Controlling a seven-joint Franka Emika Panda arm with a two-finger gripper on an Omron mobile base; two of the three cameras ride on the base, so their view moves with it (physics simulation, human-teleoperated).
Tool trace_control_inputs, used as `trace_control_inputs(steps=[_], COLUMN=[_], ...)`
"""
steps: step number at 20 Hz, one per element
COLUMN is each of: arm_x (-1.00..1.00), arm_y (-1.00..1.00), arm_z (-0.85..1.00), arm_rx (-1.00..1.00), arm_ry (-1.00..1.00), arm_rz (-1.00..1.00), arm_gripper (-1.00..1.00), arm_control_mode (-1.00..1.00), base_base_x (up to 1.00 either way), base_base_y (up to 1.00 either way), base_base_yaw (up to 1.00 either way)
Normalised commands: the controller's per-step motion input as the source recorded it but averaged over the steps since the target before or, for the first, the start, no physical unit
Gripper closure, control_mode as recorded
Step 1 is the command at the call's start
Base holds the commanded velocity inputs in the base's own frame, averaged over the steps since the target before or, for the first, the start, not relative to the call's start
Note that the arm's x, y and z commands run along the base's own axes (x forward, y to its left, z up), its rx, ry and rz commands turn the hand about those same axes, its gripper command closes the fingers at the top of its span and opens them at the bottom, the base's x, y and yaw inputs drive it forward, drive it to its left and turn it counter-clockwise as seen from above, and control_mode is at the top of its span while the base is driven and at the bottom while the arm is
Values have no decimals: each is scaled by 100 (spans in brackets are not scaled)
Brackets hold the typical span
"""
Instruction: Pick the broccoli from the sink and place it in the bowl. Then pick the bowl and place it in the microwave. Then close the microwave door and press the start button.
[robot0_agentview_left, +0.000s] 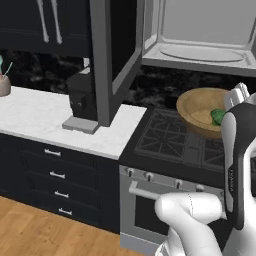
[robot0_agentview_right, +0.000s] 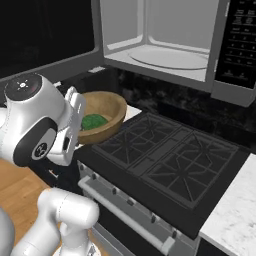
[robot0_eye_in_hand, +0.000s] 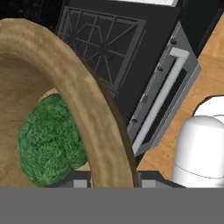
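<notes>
Bowl (robot0_eye_in_hand: 94, 118) rim pinched in gripper (robot0_eye_in_hand: 113, 183) | broccoli (robot0_eye_in_hand: 48, 140) inside | microwave door (robot0_agentview_left: 107, 55) open

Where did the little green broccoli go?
The broccoli sits inside the wooden bowl, held up over the stove's left side, below the open microwave. The hand view shows it behind the bowl's rim.

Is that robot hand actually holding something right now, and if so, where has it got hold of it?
Yes: the gripper holds the bowl by its rim, one finger inside and one outside, with the broccoli lying in it.
</notes>
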Motion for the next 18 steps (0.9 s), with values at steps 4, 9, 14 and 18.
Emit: trace_control_inputs(steps=[4, 9, 14, 18], arm_x=[0, 0, 0, 0], arm_y=[0, 0, 0, 0], arm_z=[0, 0, 0, 0], arm_rx=[0, 0, 0, 0], arm_ry=[0, 0, 0, 0], arm_rz=[0, 0, 0, 0], arm_gripper=[100, 100, 100, 100], arm_control_mode=[100, 100, 100, 100], base_base_x=[59, 42, 34, 17], base_base_y=[-35, -52, -25, -7], base_base_yaw=[12, 32, 26, 15])
